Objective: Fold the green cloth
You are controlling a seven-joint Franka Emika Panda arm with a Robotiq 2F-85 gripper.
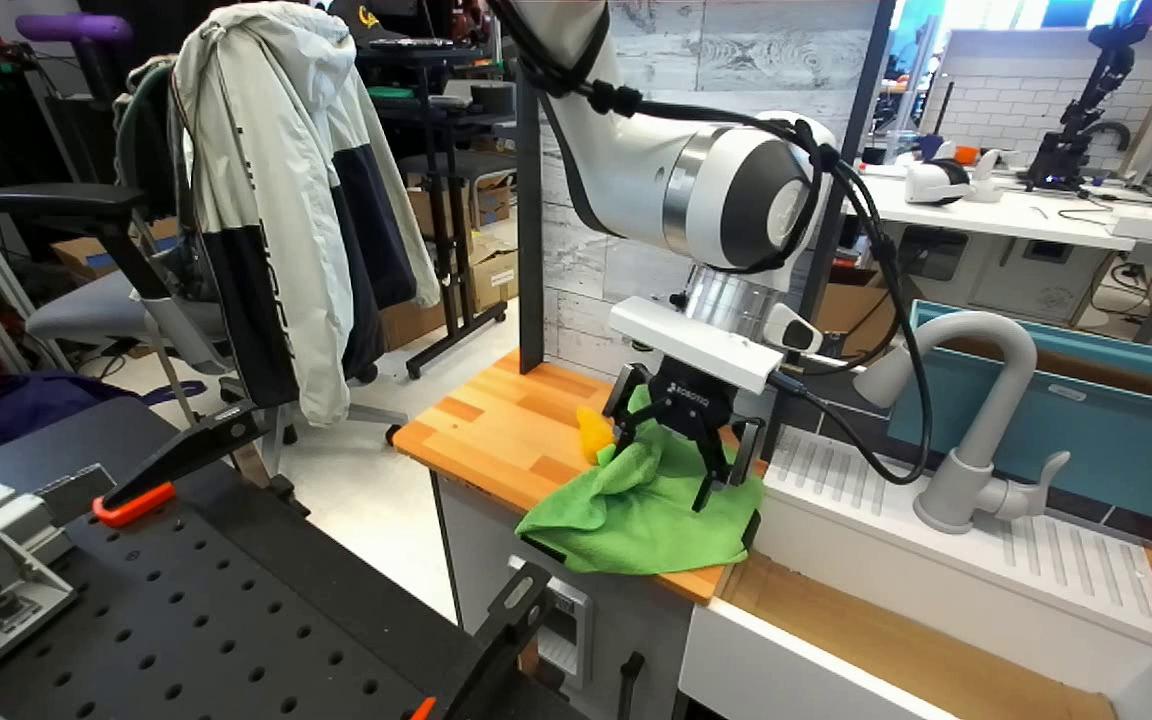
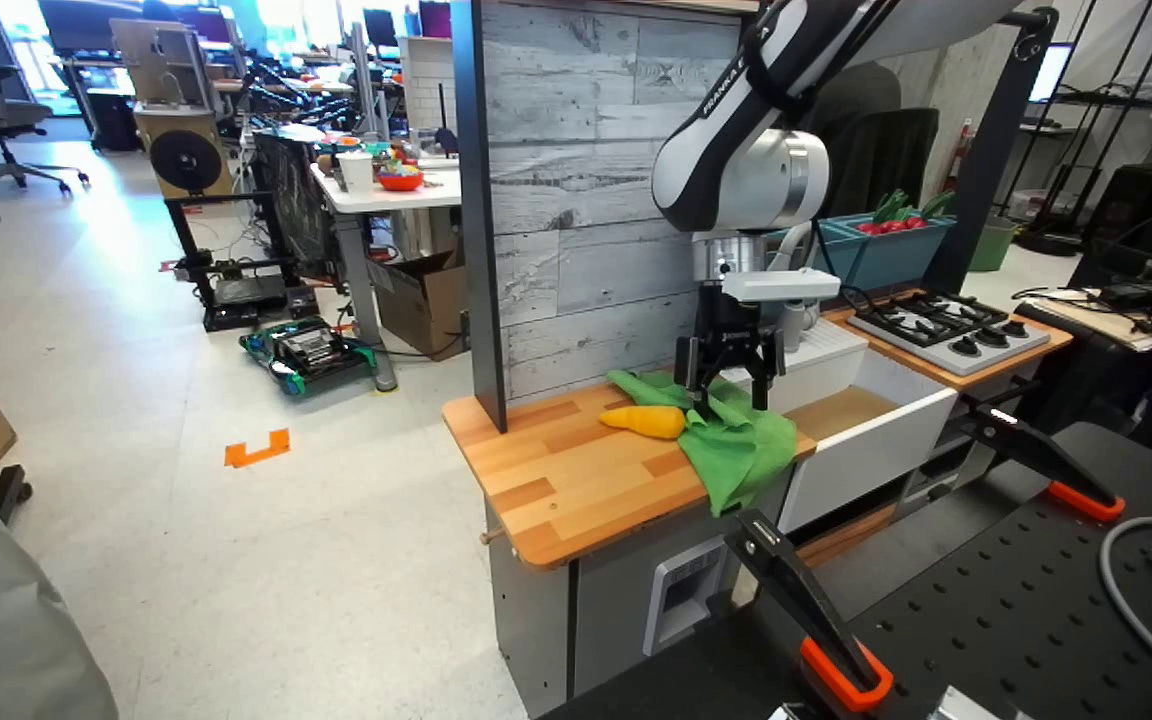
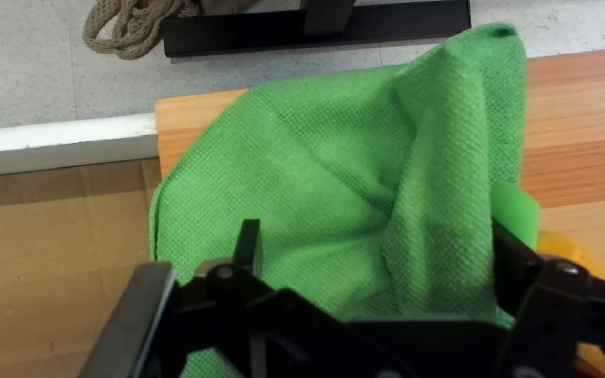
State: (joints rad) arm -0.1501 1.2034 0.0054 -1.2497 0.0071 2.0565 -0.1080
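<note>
The green cloth lies rumpled on the wooden counter and hangs over its front edge; it shows in both exterior views (image 1: 626,530) (image 2: 748,462). In the wrist view the cloth (image 3: 302,173) has a raised fold on its right side, part of it folded over. My gripper (image 3: 373,231) points down over the cloth with its fingers wide apart. The raised fold stands between the fingers, close against the right one; the left finger is apart from it. The gripper also shows in both exterior views (image 1: 663,462) (image 2: 731,398), low at the cloth. Whether the fingertips touch the counter is hidden.
An orange toy carrot (image 2: 644,421) lies on the counter (image 2: 556,485) beside the cloth, its green top (image 3: 515,210) against the cloth. A white sink (image 1: 786,660) with a grey faucet (image 1: 976,430) adjoins the counter. A wood-patterned wall panel (image 2: 586,200) stands behind.
</note>
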